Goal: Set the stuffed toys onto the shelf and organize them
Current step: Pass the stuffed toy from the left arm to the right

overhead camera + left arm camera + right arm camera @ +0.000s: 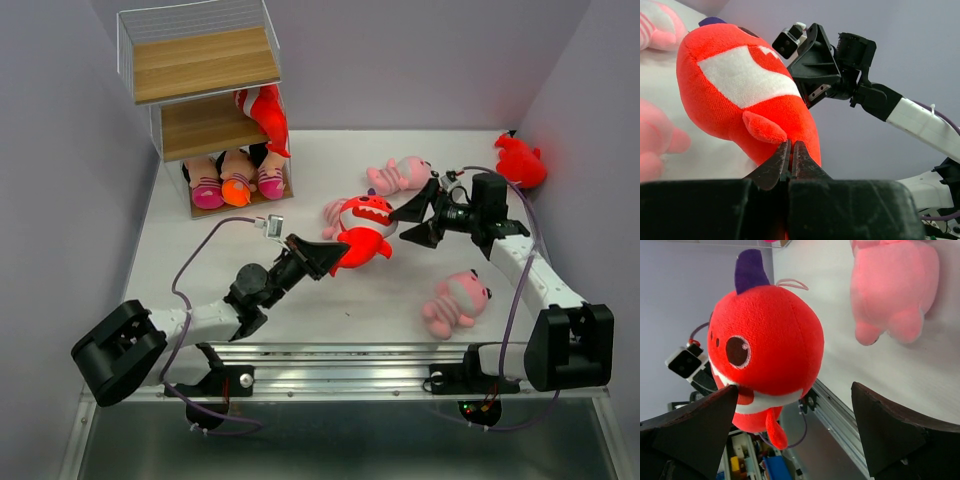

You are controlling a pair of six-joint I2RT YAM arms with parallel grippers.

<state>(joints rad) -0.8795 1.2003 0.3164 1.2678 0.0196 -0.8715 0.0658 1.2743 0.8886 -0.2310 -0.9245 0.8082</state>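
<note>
1. Top external view: the red shark [362, 232] hangs over the middle of the worktop [330, 310], between both arms. The left jaws are pinched shut on plush at its lower end (tail or fin, hard to tell).
2. The right jaws stand wide, facing the shark's head and apparently not touching it.
3. The shelf [205, 65] stands at the far left. Its middle tier carries one shark [268, 115], and dolls [235, 180] fill the bottom.
4. Judgement: so thin a pinch may slip, so travel slowly, or let the right jaws close round the body first. Set it upright beside its twin.
5. No brand, label or legible writing shows anywhere.
</note>
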